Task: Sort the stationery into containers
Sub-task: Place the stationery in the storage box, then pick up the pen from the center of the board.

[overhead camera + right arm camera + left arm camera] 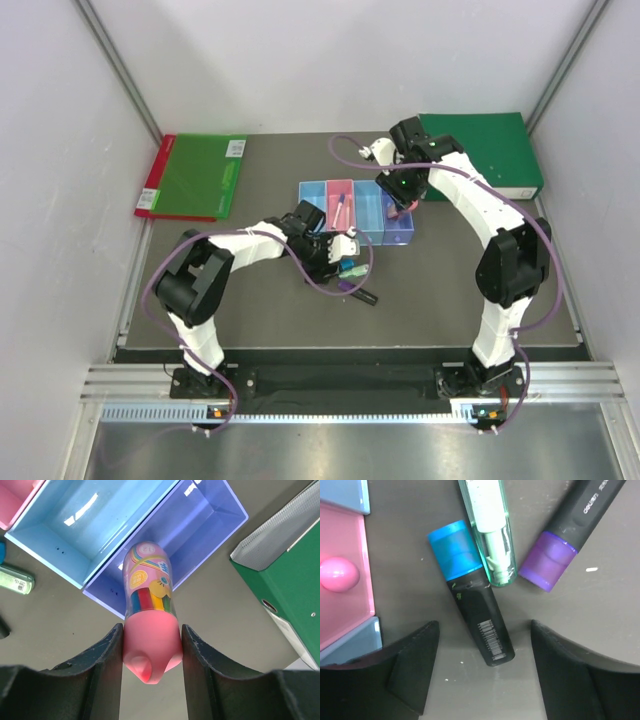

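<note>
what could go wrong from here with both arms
1. The left gripper straddles the black-blue marker, which touches the mint green pen; closing may nudge or pinch both.
2. The right gripper holds the stubby pink piece by its cap end above the purple-blue bin's near wall; released here, it might land outside.

The top external camera is looking steeply down from above and behind the arm bases, taking in the whole surface [250,300]. The left wrist camera is facing straight down, very close to the black-blue marker [472,597]. The right wrist camera is looking down past its hand [150,645] at the purple-blue bin [200,525]. All three are sharing the row of bins [356,208].
</note>
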